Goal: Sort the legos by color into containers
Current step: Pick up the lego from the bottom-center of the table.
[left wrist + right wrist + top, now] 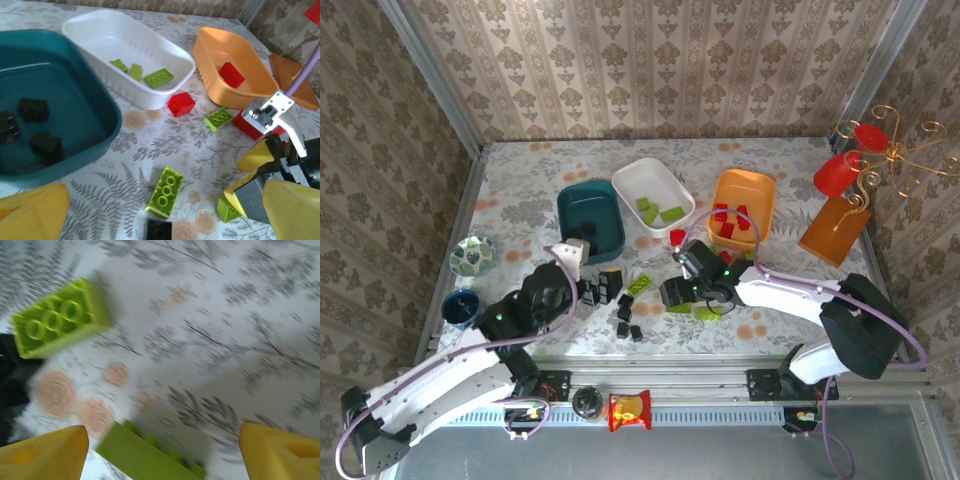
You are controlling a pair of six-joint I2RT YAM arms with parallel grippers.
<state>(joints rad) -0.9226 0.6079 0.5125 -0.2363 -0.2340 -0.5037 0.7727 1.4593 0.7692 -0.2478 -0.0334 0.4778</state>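
Currently the right gripper (162, 450) hangs wide apart over a lime lego (140, 456)

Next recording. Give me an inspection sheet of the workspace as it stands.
Surface: table under a floral cloth, no spills seen.
Job's things: teal tub holds black bricks; white tub holds green bricks; orange tub holds red bricks; loose bricks of all three colours lie in front of the tubs.
Clutter: bowl, snack packet, amber box, red ornament.
Grippers: left gripper open above loose bricks; right gripper open, a green brick lying between its fingers.
Cables: purple cable along each arm.
Surroundings: wallpapered walls, metal frame.
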